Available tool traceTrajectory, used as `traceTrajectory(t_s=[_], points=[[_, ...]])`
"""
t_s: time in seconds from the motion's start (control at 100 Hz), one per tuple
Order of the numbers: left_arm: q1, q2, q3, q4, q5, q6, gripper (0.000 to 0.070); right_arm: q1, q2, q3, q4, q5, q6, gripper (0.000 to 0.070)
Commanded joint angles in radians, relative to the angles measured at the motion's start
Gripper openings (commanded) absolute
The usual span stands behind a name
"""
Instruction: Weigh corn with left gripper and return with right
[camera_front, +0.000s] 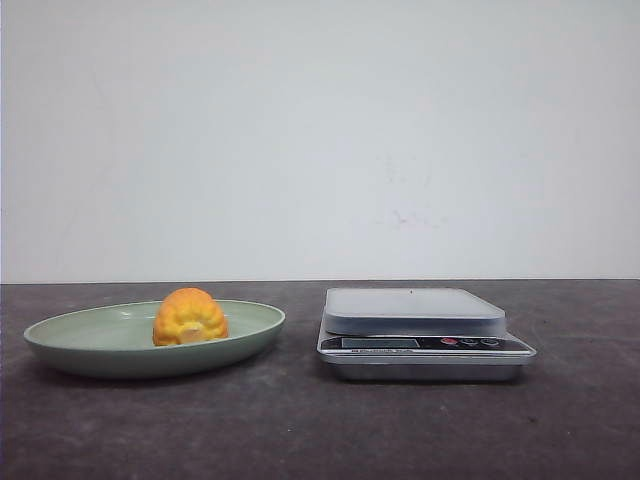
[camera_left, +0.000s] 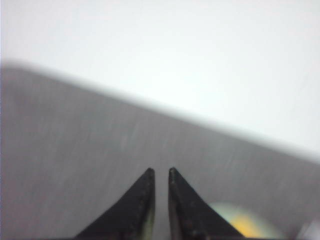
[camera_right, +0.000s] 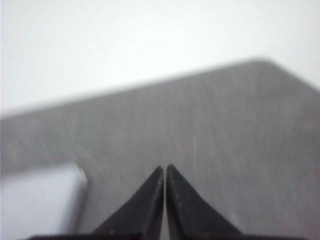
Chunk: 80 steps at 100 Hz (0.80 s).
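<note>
The orange-yellow corn (camera_front: 189, 317) lies in a pale green plate (camera_front: 90, 345) at the left of the dark table. A silver kitchen scale (camera_front: 415, 312) with an empty grey platform stands to its right. Neither arm shows in the front view. My left gripper (camera_left: 160, 172) hangs over bare table, its black fingers nearly together with a narrow gap and nothing between them; the plate and corn (camera_left: 247, 222) show as a blur beside one finger. My right gripper (camera_right: 164, 169) is shut and empty over bare table, with a corner of the scale (camera_right: 40, 200) beside it.
A plain white wall rises behind the table's far edge (camera_front: 320, 281). The dark table surface (camera_front: 300, 430) stretches in front of the plate and the scale.
</note>
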Motion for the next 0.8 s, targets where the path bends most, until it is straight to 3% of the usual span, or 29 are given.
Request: traceTrajectory(t_s=[0.0, 0.15, 0.19, 0.25, 0.29, 0.33, 0.4, 0.57, 0.79], points=[[-0.002, 0.094, 0.135, 0.019, -0.002, -0.028, 0.0009, 0.002, 0.072, 0.076, -0.007, -0.003, 0.042, 0.0001], [-0.002, 0.319, 0.386, -0.060, 0.010, 0.000, 0.0009, 0.003, 0.235, 0.263, -0.052, -0.060, 0.027, 0.0003], [-0.002, 0.370, 0.442, -0.088, 0.028, 0.011, 0.0019, 0.003, 0.266, 0.308, -0.066, -0.084, 0.027, 0.0038], [-0.002, 0.433, 0.510, -0.116, 0.063, 0.006, 0.0123, 0.003, 0.310, 0.364, -0.077, -0.109, 0.026, 0.0244], [-0.002, 0.468, 0.548, -0.126, 0.091, 0.006, 0.0261, 0.003, 0.333, 0.396, -0.082, -0.125, 0.021, 0.0415], [-0.002, 0.490, 0.575, -0.134, 0.122, 0.014, 0.0367, 0.003, 0.353, 0.426, -0.090, -0.145, 0.011, 0.0505], [-0.002, 0.512, 0.603, -0.149, 0.173, 0.017, 0.0465, 0.003, 0.386, 0.478, -0.123, -0.175, -0.012, 0.0509], [-0.013, 0.583, 0.664, -0.201, 0.272, 0.021, 0.0429, 0.003, 0.444, 0.585, -0.190, -0.245, -0.040, 0.0509], [-0.160, 0.792, 0.740, -0.257, 0.253, 0.046, 0.0429, 0.003, 0.507, 0.693, -0.294, -0.303, -0.048, 0.0510]])
